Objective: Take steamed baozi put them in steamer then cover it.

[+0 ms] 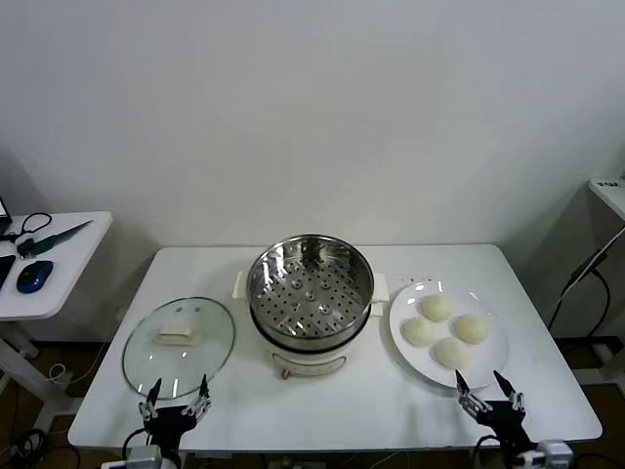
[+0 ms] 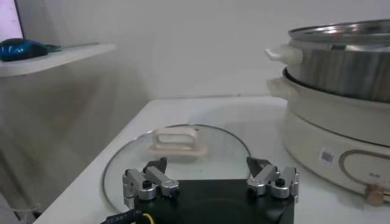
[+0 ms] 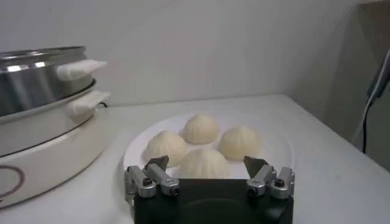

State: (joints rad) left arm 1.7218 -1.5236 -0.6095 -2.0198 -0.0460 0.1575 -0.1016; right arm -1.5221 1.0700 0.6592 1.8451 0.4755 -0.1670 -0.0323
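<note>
1. Four baozi [image 1: 447, 330] sit clustered on a white plate [image 1: 493, 366] to the right of the steamer [image 1: 311, 285]; none is in the basket.
2. Steamer stands mid-table [image 1: 391, 410], uncovered, its perforated steel basket on the cream pot base.
3. Cover [image 1: 179, 345] lies flat on the table to the steamer's left, handle up, apart from the pot.
4. Left gripper [image 1: 175, 399] hovers at the near edge of the cover, jaws spread wide, holding nothing; in its wrist view the lid handle [image 2: 176, 141] lies just beyond the fingers [image 2: 152, 179].
5. Right gripper [image 1: 489, 388] is at the near rim of the plate, jaws also wide apart and empty; the buns [image 3: 203, 163] sit just ahead of its fingers [image 3: 268, 178].
6. Side table [image 1: 68, 256] at far left carries a mouse [image 1: 33, 276].
</note>
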